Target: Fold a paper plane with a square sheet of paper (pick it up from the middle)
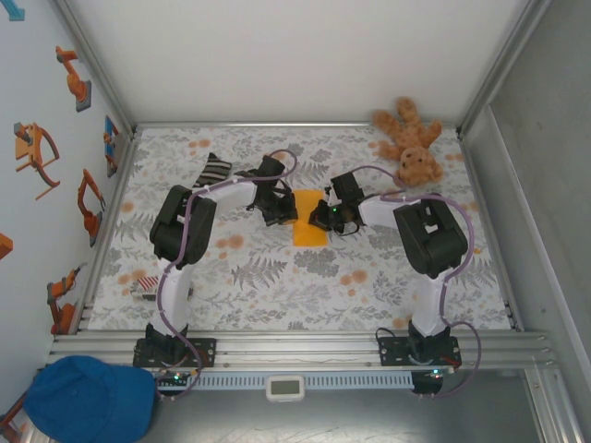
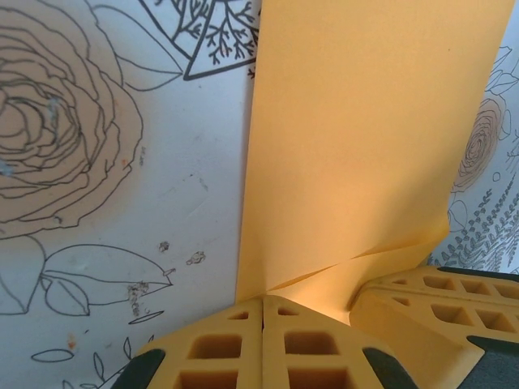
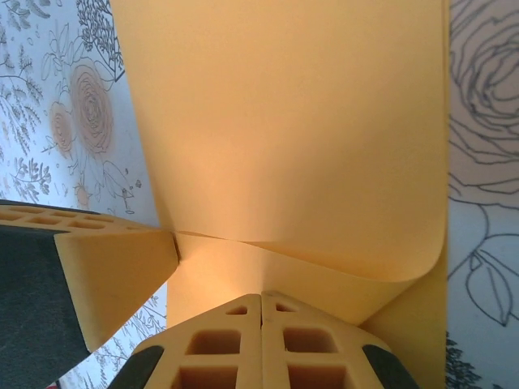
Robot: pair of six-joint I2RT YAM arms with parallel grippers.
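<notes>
The square sheet of paper [image 1: 309, 218] lies folded into an orange-yellow rectangle at the table's centre, between both grippers. My left gripper [image 1: 288, 214] is at its left edge. In the left wrist view this gripper [image 2: 263, 298] is shut, tips meeting a corner of the paper's [image 2: 365, 121] upper layer, which lifts off the lower one. My right gripper [image 1: 325, 220] is at the right edge. Through the right wrist camera it [image 3: 261, 296] is shut, tips resting on the lower layer under the curled upper flap of paper [image 3: 300, 121].
A brown teddy bear [image 1: 411, 143] lies at the back right. A striped black-and-white sock [image 1: 214, 171] lies behind the left arm. A small object [image 1: 143, 286] sits near the left wall. A blue cap [image 1: 88, 397] rests off the table, front left.
</notes>
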